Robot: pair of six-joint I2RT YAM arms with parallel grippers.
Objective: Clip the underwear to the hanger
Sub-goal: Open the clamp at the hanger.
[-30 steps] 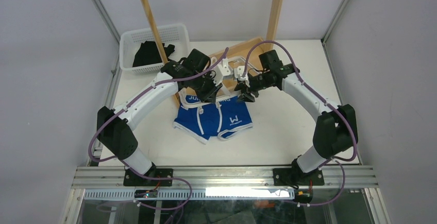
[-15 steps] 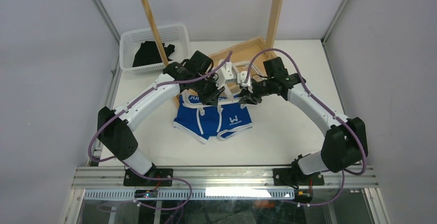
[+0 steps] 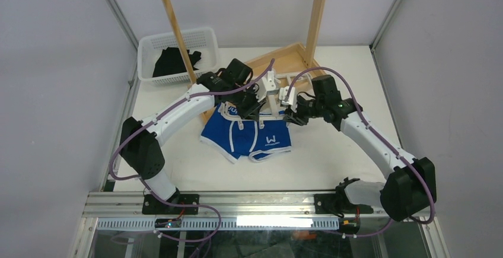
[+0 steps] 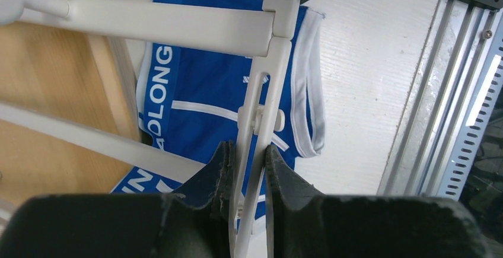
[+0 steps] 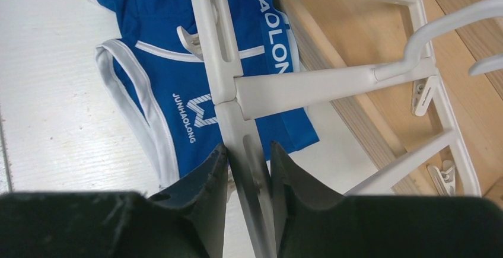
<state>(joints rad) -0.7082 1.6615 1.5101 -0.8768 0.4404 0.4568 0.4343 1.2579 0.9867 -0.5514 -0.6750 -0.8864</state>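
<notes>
The blue underwear (image 3: 249, 140) with white trim lies flat on the white table, and it also shows under the bars as the underwear (image 4: 207, 86) and the underwear (image 5: 157, 68). The white plastic hanger (image 3: 273, 94) hangs just above its waistband, held on either side of its middle. My left gripper (image 3: 252, 106) (image 4: 248, 151) is shut on one slotted bar of the hanger (image 4: 178, 29). My right gripper (image 3: 291, 115) (image 5: 248, 150) is shut on the same bar across the central joint of the hanger (image 5: 308, 89). Small clips (image 5: 422, 95) dangle from the frame over the wooden base.
A white basket (image 3: 204, 35) at the back left holds a black garment (image 3: 172, 62). The tall wooden rack (image 3: 317, 15) rises behind the hanger, its base board (image 3: 282, 56) on the table. An aluminium rail (image 3: 255, 201) runs along the near edge.
The right gripper has closed onto the hanger bar. Both arms have carried the hanger a little right and nearer, over the underwear's waistband.
</notes>
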